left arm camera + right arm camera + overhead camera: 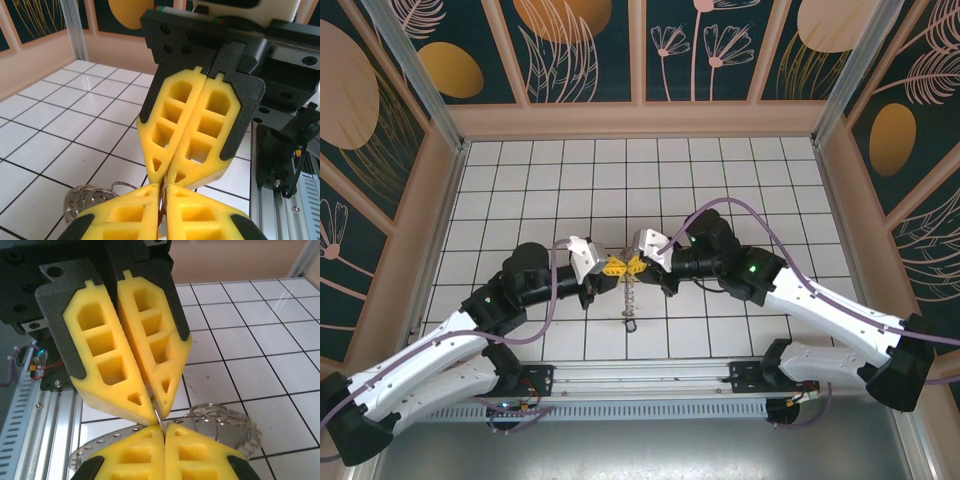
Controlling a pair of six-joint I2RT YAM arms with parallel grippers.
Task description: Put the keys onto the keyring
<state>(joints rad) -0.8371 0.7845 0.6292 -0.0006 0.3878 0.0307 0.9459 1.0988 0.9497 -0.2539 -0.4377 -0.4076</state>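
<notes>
Your two arms are meeting tip to tip at the centre of the top view, above the white tiled table [720, 180]. The left gripper [615, 268] is reaching in from the lower left and the right gripper [638, 266] from the right, their yellow tips touching. Both are clenching: in each wrist view the yellow fingers [175, 125] are pressing together, with only a narrow gap between the left gripper's fingers. The keyring [157, 415] is showing as a thin wire running from the tip of the upper gripper into the seam of the lower one in the right wrist view, so both pairs of fingers appear to be pinching it at nearly the same spot. The keys [630, 300] are dangling as a short chain just below the joined tips in the top view, trailing toward the bottom of the frame and hanging above the tiles. In the left wrist view they are bunching at the lower left [82, 200], beside your own fingers; in the right wrist view they are fanning out at the lower right [235, 422], hanging above the table.
</notes>
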